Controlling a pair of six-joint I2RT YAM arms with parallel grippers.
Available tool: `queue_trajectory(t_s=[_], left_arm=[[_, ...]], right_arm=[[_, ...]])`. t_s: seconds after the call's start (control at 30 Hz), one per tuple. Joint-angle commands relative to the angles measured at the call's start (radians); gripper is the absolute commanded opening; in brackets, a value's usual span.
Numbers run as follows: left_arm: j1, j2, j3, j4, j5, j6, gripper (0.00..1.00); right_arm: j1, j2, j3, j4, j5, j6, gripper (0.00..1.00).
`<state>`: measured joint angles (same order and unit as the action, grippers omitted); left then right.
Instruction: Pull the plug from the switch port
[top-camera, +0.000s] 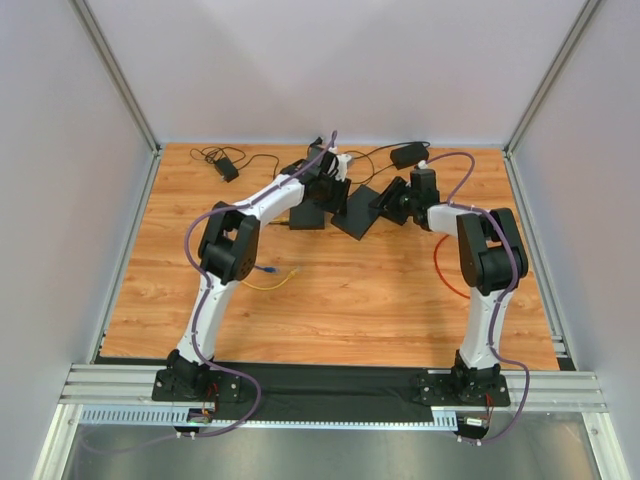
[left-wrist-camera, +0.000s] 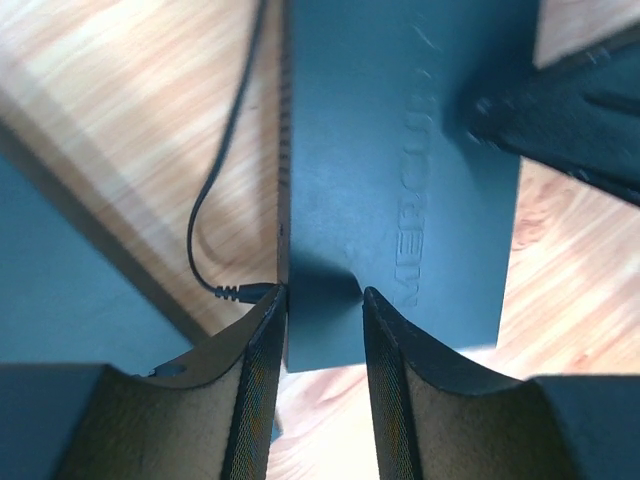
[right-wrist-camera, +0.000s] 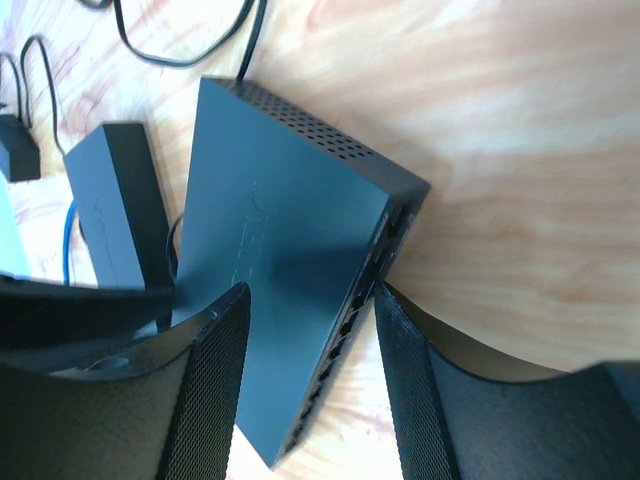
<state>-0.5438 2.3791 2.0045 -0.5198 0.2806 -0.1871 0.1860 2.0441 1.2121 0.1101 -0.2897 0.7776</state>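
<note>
Left claw (top-camera: 338, 195), top view: sits at the 9 o'clock side of the switch (top-camera: 356, 213); too small here to tell how wide it stands.
Right claw (top-camera: 385, 203), top view: at the switch's 3 o'clock side; opening equally unclear.
Switch, top view: flat black box lying skewed toward 12 o'clock on the table (top-camera: 330, 320), with a second black box (top-camera: 307, 217) just beside it at 9 o'clock.
Left claw (left-wrist-camera: 322, 305), left wrist view: about half open and pinching nothing; its fingers (left-wrist-camera: 258, 350) straddle the near corner of the switch (left-wrist-camera: 400, 150).
Plug (left-wrist-camera: 243, 292), left wrist view: small black barrel at 8 o'clock of the frame, seated in the switch's side edge, touching or just beside one finger. Its thin lead (left-wrist-camera: 215, 170) loops off toward 12 o'clock.
Right claw (right-wrist-camera: 310, 305), right wrist view: roughly half open astride the switch (right-wrist-camera: 280, 240) by its port edge (right-wrist-camera: 375, 280); I cannot tell whether the pads press it.
Plug handling, judged: light, short and stiff, while the lead is soft and would slip. Take the barrel close to the socket and draw it straight out.
Switch handling, judged: a light, smooth box likely to slide on the wood, so the other claw should brace it.
</note>
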Motion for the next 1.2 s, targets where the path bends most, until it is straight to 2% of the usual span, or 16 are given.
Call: queue_trajectory(t_s=[0.0,0.3,0.47,0.63,0.73,0.93,1.07,1.17], left_arm=[[-0.064,-0.018,-0.012,0.030,0.121,-0.040,0.44],[-0.127,-0.008,-0.010,0.073,0.152,-0.069,0.44],[-0.133,-0.027,-0.004,0.049,0.074,-0.054,0.48],[-0.131,-0.116,-0.088,0.084,-0.049,0.004,0.53],[-0.127,-0.182,-0.168,0.115,-0.069,0.075,0.54],[-0.110,-0.227,-0.236,0.132,-0.086,0.186,0.53],[-0.099,-0.256,-0.277,0.182,-0.104,0.167,0.52],[-0.064,-0.224,-0.222,0.143,-0.083,-0.021,0.50]], right_arm=[[0.003,0.025,0.079,-0.030,-0.016,-0.044,0.54],[-0.029,0.073,0.167,-0.140,-0.012,-0.116,0.53],[-0.036,0.054,0.150,-0.151,0.015,-0.127,0.53],[-0.042,0.022,0.130,-0.162,0.047,-0.156,0.53],[-0.042,0.013,0.121,-0.170,0.049,-0.167,0.53],[-0.042,-0.025,0.112,-0.201,0.067,-0.231,0.55],[-0.042,-0.044,0.103,-0.208,0.055,-0.235,0.55],[-0.040,-0.055,0.087,-0.195,0.037,-0.212,0.54]])
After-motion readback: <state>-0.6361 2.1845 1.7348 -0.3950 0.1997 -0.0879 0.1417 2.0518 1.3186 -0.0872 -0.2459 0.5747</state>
